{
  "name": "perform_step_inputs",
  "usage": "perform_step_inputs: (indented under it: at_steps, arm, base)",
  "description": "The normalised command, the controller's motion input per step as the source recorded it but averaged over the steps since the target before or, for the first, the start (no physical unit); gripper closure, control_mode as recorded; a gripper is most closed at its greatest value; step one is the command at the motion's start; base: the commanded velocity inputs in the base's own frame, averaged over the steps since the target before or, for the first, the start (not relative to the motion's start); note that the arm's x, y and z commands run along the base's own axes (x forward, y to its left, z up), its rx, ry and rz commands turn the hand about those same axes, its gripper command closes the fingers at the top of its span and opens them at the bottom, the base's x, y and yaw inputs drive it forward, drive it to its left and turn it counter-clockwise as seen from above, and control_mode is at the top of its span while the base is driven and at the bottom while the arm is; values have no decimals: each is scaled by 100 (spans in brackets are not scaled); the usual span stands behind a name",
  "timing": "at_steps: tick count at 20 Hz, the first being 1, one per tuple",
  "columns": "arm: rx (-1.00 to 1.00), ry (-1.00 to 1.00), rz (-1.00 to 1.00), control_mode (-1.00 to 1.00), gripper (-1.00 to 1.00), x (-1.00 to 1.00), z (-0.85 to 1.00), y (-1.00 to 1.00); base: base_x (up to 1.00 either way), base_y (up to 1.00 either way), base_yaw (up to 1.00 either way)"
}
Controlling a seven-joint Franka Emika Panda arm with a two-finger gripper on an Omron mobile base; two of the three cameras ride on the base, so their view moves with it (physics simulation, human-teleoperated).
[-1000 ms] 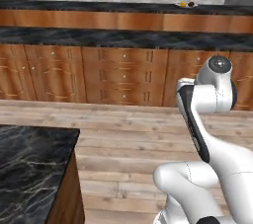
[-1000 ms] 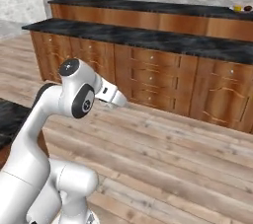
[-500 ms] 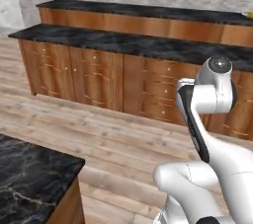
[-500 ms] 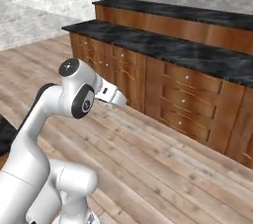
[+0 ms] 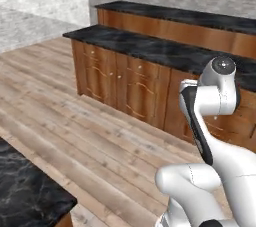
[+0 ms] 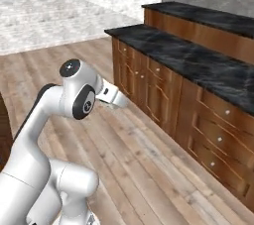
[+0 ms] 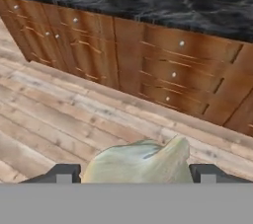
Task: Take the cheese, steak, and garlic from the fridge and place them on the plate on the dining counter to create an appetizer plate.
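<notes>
Claw pinching the pale garlic between its wide-set fingertips; ahead of it, beyond the plank floor, runs the dining counter.

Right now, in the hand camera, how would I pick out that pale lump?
Find the wooden cabinets under the black marble top, then drop to the plank floor before them. Nearest the camera, between the two dark tips of the gripper, is the garlic: a pale cream-green lump with a pointed peak, the one light thing among browns and black.
</notes>
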Motion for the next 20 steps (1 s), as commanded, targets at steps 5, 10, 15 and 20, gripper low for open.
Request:
perform_step_inputs:
  at_steps: [5, 10, 15, 20]
  arm:
    - [0, 0, 0, 100, 100, 0, 0, 0]
    - [0, 0, 0, 100, 100, 0, 0, 0]
    - [0, 0, 0, 100, 100, 0, 0, 0]
    - [0, 0, 0, 100, 100, 0, 0, 0]
  base:
    - [100, -23, 51]
    - [100, -18, 47]
    - [100, -21, 39]
    - [100, -29, 30]
